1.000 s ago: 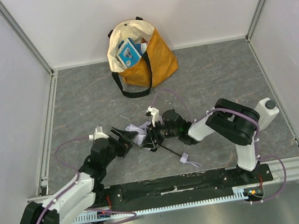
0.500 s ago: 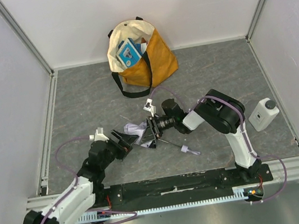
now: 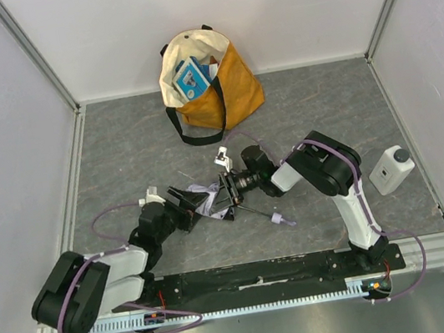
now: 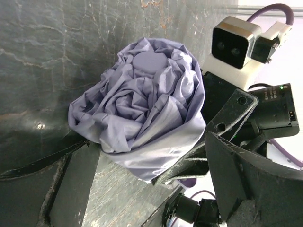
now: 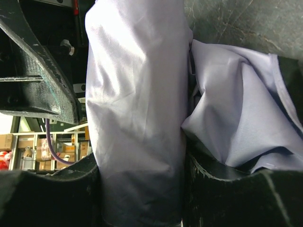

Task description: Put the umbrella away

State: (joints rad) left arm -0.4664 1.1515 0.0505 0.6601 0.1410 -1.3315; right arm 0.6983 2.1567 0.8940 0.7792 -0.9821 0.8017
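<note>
Right now our right gripper (image 3: 225, 195) is clamped across the bundled canopy of the pale lavender-white fabric umbrella (image 3: 204, 196), which sits low at mid-table between our two arms; whether it rests on the grey marbled tabletop (image 3: 118, 149) or hangs just above it, we cannot tell. Its long axis runs left to right with a slant toward us: the crumpled canopy end points at our left gripper (image 3: 182, 200), and the slim black shaft (image 3: 255, 214) trails off to the near right, ending in a small lavender handle (image 3: 281, 221). Our left gripper has its jaws spread wide and holds nothing. It looks straight down that axis at the round cap on the canopy's tip, with the fabric just ahead and between its fingers. The canopy is collapsed but only loosely gathered, its folds swirled and puffy rather than wrapped tight. The mustard-and-cream canvas tote bag (image 3: 223, 90) stands open well apart at the far wall, beyond the umbrella, so we judge the gripping right arm the better placed to carry it there
</note>
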